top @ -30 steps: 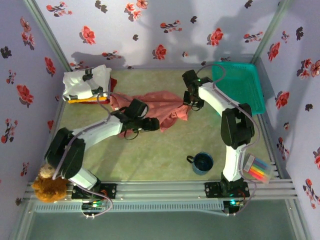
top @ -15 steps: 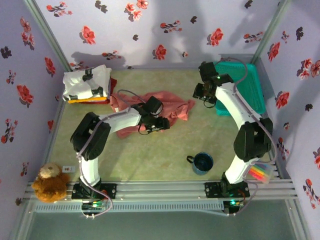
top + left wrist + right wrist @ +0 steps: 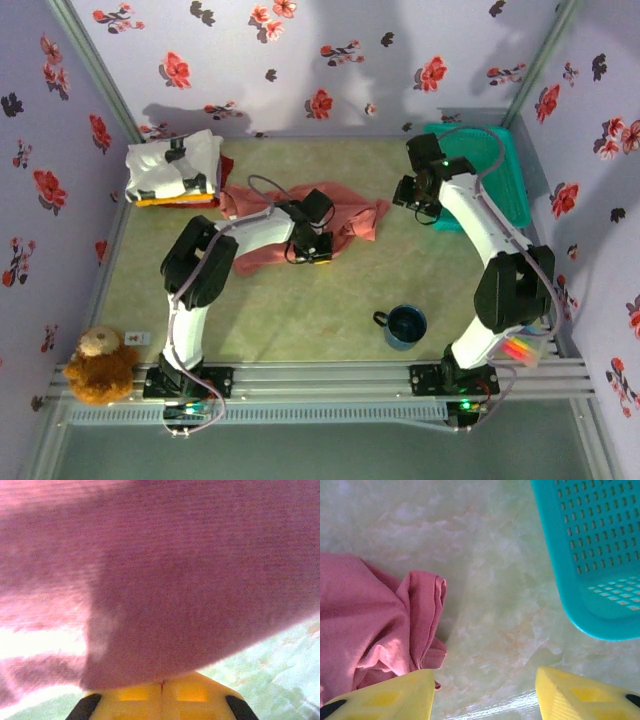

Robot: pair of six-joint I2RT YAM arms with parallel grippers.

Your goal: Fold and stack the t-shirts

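Note:
The salmon-pink t-shirt (image 3: 345,215) lies crumpled across the middle of the table. My left gripper (image 3: 311,254) sits at its near edge. In the left wrist view the pink cloth (image 3: 165,580) hangs over my yellow fingers (image 3: 135,695), which are pressed together on it. My right gripper (image 3: 418,200) hovers open over bare table, between the shirt's bunched right end (image 3: 380,630) and the teal basket (image 3: 595,555). Its fingertips (image 3: 390,700) stand wide apart with nothing between them. A folded stack (image 3: 175,168) lies at the back left: a white shirt with black marks on top, yellow and red edges beneath.
The teal mesh basket (image 3: 495,170) stands at the back right, close to my right arm. A blue mug (image 3: 405,325) sits near the front, right of centre. A box of markers (image 3: 520,345) rests at the front right and a teddy bear (image 3: 97,365) at the front left.
My left gripper slid right along the pink shirt and shut on its near edge. My right gripper left the shirt's right end and moved toward the basket, opening slightly.

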